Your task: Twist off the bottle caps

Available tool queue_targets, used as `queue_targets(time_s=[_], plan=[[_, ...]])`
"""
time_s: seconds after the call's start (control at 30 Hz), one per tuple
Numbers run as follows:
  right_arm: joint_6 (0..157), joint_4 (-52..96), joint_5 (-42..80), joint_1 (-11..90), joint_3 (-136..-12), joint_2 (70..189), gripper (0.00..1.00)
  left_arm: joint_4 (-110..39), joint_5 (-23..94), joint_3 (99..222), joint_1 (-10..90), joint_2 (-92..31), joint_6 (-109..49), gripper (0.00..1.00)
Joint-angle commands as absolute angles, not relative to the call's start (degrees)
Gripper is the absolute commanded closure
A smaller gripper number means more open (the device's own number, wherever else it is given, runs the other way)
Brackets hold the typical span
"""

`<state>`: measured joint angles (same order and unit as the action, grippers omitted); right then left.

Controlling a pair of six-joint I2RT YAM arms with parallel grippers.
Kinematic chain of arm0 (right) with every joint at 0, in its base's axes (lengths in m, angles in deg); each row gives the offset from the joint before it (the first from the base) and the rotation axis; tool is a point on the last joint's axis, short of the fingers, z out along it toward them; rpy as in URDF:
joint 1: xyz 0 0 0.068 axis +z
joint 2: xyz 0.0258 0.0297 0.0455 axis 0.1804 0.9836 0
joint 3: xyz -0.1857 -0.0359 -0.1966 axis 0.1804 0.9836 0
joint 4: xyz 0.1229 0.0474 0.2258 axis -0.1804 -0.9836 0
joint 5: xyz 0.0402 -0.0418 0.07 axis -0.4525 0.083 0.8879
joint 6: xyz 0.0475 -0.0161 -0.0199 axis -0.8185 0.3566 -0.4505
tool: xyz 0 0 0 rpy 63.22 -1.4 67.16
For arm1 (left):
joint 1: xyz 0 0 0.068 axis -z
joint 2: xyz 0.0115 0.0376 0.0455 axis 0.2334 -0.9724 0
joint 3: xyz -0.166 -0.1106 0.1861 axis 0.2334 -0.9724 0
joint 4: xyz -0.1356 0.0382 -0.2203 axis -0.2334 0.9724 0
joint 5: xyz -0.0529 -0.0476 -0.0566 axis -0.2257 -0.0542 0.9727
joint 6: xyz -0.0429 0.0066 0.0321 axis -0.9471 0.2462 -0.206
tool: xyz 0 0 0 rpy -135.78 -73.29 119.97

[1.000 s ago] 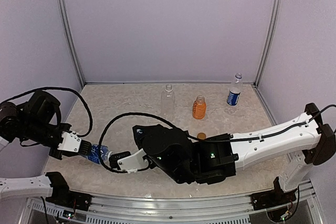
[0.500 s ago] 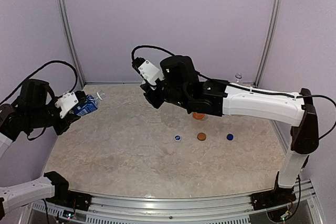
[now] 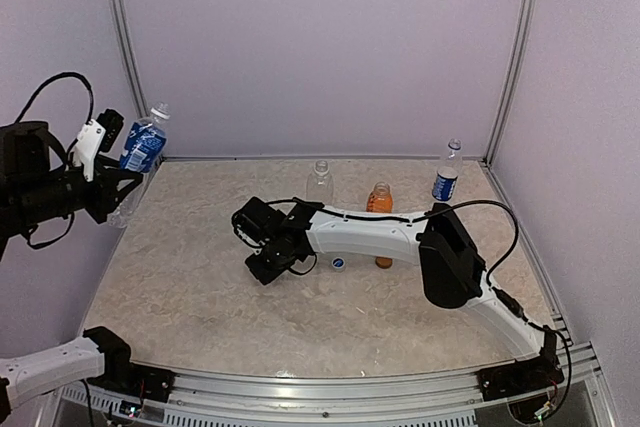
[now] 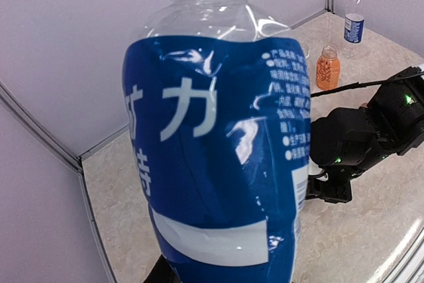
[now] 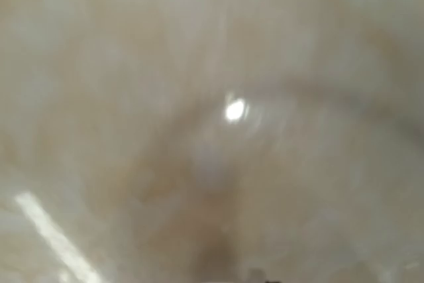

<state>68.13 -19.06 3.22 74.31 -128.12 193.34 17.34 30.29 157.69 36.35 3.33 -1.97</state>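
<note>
Now left jaws grip uncapped blue-label bottle (image 3: 143, 147) aloft by left wall (image 3: 60, 67), past counter (image 3: 180, 297) edge, higher than before. Right jaws clenched, dropped low mid-counter near blue cap (image 3: 339, 264). Other bottles (image 3: 320, 182) line back edge; front counter gives room.

Marbled beige table (image 3: 200, 287), lilac walls (image 3: 320, 47)

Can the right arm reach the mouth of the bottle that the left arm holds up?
Probably yes: the mouth stands bare atop the raised bottle, clear of the left jaws, and nothing lies between it and the right arm.
</note>
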Motion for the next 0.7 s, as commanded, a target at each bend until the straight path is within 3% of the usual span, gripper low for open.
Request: queue_targets(time_s=[0.0, 0.2, 0.3, 0.4, 0.47, 0.57, 0.67], plan=[[64.39, -21.83, 4.21, 74.56, -132.31, 195.44, 1.0, 16.88, 32.06, 157.45, 36.1, 2.31, -3.03, 0.92], [63.94, -22.32, 2.57, 74.49, -133.08, 199.54, 0.97, 17.13, 33.09, 157.85, 36.31, 1.94, -2.24, 0.92], [64.35, -22.48, 2.48, 74.44, -133.08, 199.78, 0.75, 16.95, 33.24, 158.09, 36.54, 1.62, -1.6, 0.92], [65.36, -21.93, 3.37, 74.34, -133.0, 199.17, 0.36, 17.21, 33.93, 158.19, 36.74, 1.42, -1.34, 0.92], [65.9, -21.27, 5.09, 74.09, -132.91, 198.2, 0.19, 17.67, 34.66, 158.64, 36.83, 1.33, -1.3, 0.92], [67.43, -19.57, 7.67, 73.87, -132.83, 195.12, 0.04, 18.98, 36.91, 160.1, 37.15, 0.9, -0.98, 0.94], [70.95, -15.85, 10.33, 73.85, -131.41, 188.84, 0.01, 20.57, 41.08, 162.43, 37.8, 0.62, -0.39, 0.95]])
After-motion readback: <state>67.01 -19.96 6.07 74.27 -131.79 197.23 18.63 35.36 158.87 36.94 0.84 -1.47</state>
